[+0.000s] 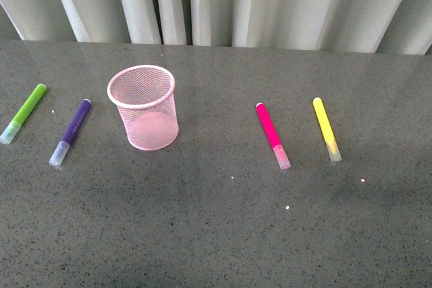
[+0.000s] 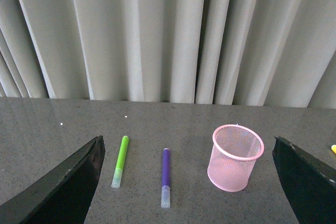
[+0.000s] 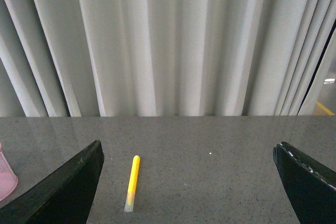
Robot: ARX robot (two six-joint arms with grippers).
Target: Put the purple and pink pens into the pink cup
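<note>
The pink cup (image 1: 143, 106) stands upright and empty on the grey table, left of centre. The purple pen (image 1: 71, 132) lies flat to its left. The pink pen (image 1: 272, 134) lies flat to its right. Neither gripper shows in the front view. In the left wrist view the open left gripper (image 2: 189, 182) is held back from the table, with the purple pen (image 2: 166, 177) and the pink cup (image 2: 235, 157) between its wide-spread fingers (image 2: 63, 187). The right gripper (image 3: 189, 182) is open and empty; only an edge of the pink cup (image 3: 6, 178) shows in its view, and the pink pen is out of it.
A lime green marker (image 1: 24, 112) lies at the far left and shows in the left wrist view (image 2: 120, 161). A yellow marker (image 1: 326, 128) lies at the far right and shows in the right wrist view (image 3: 132, 182). Pale curtains (image 1: 223, 1) hang behind the table's far edge.
</note>
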